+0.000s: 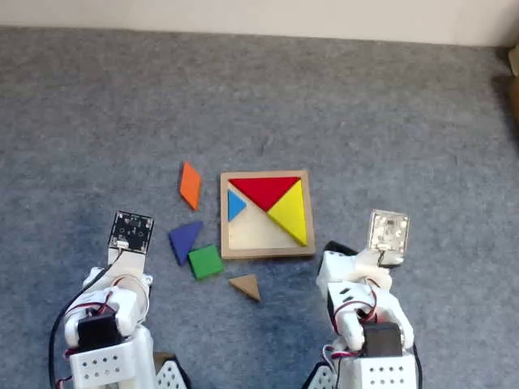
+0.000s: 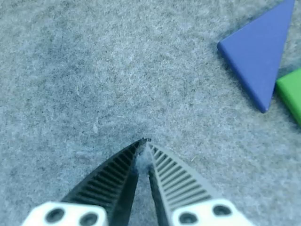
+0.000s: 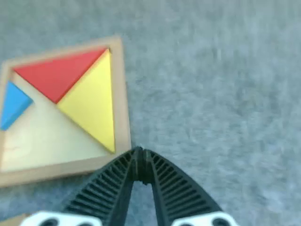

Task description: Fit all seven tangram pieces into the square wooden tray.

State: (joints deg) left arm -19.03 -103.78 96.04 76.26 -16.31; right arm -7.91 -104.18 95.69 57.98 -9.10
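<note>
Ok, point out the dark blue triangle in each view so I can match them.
High view: the dark blue triangle lies just left of the wooden tray.
Left wrist view: the dark blue triangle lies ahead of the left arm's shut fingers.
Shared landmark: the green square right beside the triangle's tip.

The 2 arms stand side by side at the lower edge of the high view, the left arm [image 1: 105,320] and the right arm [image 1: 366,312] each bent forward and downward. The left gripper [image 2: 145,141] points down, jaws closed, with ribbed tips meeting. The right gripper [image 3: 140,151] is the same, its tips pressed together.
</note>
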